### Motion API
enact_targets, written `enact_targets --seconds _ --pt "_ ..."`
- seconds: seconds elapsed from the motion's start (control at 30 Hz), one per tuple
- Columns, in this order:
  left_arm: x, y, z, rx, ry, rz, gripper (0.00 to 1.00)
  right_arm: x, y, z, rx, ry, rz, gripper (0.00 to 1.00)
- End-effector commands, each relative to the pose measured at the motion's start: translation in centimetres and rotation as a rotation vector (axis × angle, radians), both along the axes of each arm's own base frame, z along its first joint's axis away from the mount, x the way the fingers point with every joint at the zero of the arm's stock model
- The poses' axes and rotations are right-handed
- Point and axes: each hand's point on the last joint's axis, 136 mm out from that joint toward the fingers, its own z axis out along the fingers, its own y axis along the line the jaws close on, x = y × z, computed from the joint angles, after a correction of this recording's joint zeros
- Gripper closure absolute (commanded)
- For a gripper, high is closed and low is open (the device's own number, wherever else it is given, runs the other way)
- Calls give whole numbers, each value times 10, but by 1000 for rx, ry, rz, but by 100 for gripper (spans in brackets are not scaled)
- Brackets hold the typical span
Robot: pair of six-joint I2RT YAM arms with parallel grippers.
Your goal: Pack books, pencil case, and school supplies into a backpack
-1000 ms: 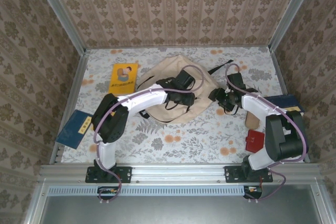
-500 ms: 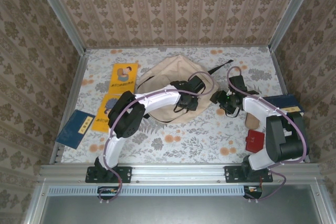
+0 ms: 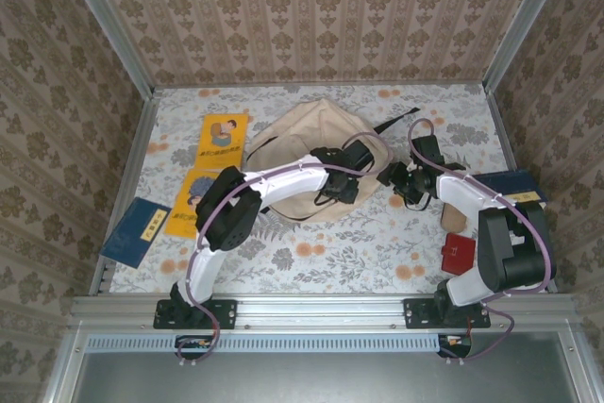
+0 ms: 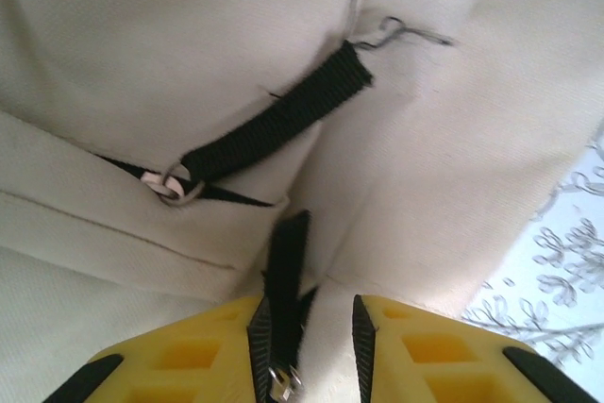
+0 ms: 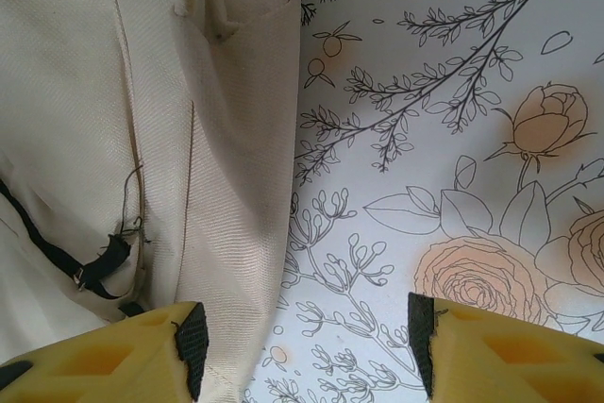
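From above, the bench wears a flowered cloth and is boxed in by papered walls on three sides, with a metal rail along the near edge. The backpack lies mid-bench, toward the back wall. Left of it lies a yellow book, and nearer the rail a second yellow book is partly under the left arm. A navy book sits at the left edge. Another navy book lies against the right edge, with a red square near it. Bare cloth runs along the front strip between the arm bases. The left tool is over the backpack's near right part, and the right tool is just beside its right edge.

At the left wrist, the left tool stands narrow over beige fabric. A black strap runs between its pads, with fabric showing between it and the right pad. Whether it touches the left pad is hard to tell.

At the right wrist, the right tool stands wide, one finger over the backpack's edge and the other over bare cloth.
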Motion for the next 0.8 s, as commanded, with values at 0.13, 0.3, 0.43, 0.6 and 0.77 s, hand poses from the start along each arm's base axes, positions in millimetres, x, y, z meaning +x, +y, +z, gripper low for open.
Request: enact_targets --seconds 0.13,0.3,0.43,0.6,0.77 --pt "0 7 3 19 1 18 68 -3 3 -2 36 11 -13 39" --pt "7 10 -7 40 10 46 67 -4 3 -1 35 10 -9 38" --pt "9 8 -11 30 22 44 68 -5 3 -1 37 13 -9 38" --pt "14 7 -14 31 25 39 75 -3 4 -1 38 11 -8 38" --pt "19 8 -17 32 32 45 76 -1 5 -1 43 11 -3 39"
